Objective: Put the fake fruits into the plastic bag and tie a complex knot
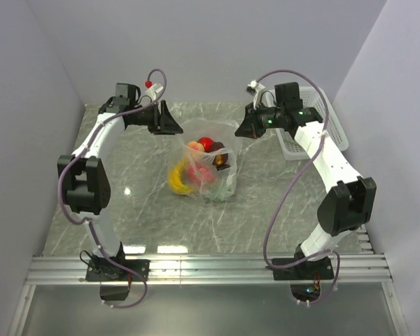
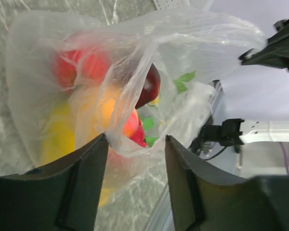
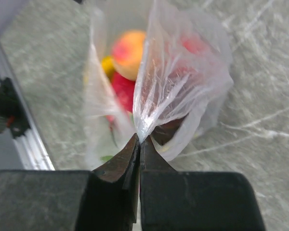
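Note:
The plastic bag (image 1: 208, 171) stands in the middle of the table with the fake fruits inside: a red ball (image 1: 206, 143), a yellow banana (image 1: 177, 179), an orange piece (image 1: 194, 145) and a dark red piece (image 1: 221, 159). My right gripper (image 1: 246, 130) is shut on a bunched edge of the bag's film (image 3: 149, 96) at its right rim. My left gripper (image 1: 169, 126) is open at the left rim. In the left wrist view a fold of film (image 2: 130, 144) hangs between its fingers (image 2: 89, 163) and touches the left tip. No green melon shows.
A white lattice basket (image 1: 334, 119) stands at the back right behind the right arm. Walls close in the table on the left, back and right. A metal rail (image 1: 210, 266) runs along the near edge by the arm bases.

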`<state>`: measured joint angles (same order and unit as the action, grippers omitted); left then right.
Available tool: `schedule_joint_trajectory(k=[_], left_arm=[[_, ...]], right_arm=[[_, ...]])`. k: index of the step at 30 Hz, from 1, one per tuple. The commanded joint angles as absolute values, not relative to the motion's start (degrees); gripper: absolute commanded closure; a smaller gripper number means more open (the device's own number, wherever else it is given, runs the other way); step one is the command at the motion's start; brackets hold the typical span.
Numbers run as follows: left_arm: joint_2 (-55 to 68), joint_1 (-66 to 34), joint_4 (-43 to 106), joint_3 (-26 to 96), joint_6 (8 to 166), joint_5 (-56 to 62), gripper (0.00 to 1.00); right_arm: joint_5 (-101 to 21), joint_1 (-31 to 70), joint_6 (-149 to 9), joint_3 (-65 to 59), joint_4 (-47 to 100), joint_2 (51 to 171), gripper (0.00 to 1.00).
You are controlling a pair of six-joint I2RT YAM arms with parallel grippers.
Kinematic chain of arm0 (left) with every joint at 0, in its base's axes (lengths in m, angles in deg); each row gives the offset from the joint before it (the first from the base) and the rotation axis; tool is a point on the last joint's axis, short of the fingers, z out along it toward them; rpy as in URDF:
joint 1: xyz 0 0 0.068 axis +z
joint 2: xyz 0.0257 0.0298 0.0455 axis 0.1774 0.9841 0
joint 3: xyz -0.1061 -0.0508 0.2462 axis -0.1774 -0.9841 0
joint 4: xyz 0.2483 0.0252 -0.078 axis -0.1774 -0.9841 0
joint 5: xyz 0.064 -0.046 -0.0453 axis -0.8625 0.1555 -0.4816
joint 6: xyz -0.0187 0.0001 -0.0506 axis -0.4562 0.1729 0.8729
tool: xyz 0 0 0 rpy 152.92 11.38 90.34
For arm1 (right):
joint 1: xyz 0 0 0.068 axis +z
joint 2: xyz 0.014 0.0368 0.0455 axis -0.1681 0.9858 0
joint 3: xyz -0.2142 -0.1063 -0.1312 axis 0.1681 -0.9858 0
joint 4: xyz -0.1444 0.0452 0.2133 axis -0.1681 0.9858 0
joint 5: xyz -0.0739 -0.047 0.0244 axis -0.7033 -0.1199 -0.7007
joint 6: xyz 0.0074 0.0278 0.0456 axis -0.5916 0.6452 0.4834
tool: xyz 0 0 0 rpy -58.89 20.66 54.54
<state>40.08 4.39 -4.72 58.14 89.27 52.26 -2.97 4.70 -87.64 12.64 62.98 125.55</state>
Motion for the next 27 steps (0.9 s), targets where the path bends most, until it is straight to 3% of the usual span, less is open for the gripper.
schedule_joint_trajectory(k=[1,6,14,22,27], left_arm=[[31.4,4.8,-6.3,59.7,85.0,49.5,0.40],[17.7,3.3,-1.7,48.5,85.1,47.1,0.30],[3.8,-10.8,-3.4,38.1,80.5,36.9,0.29],[-2.5,-29.0,5.5,24.8,84.8,23.1,0.31],[0.0,-35.4,15.0,21.8,85.1,15.5,0.30]], right_arm=[[1.3,4.9,-81.1,11.0,58.9,121.3,1.00],[4.1,4.8,-75.0,5.9,55.9,117.4,1.00],[4.7,5.0,-68.9,2.0,51.4,113.6,1.00],[3.5,4.9,-66.7,0.8,50.7,112.7,1.00],[2.9,4.9,-66.1,0.3,50.6,112.3,1.00]])
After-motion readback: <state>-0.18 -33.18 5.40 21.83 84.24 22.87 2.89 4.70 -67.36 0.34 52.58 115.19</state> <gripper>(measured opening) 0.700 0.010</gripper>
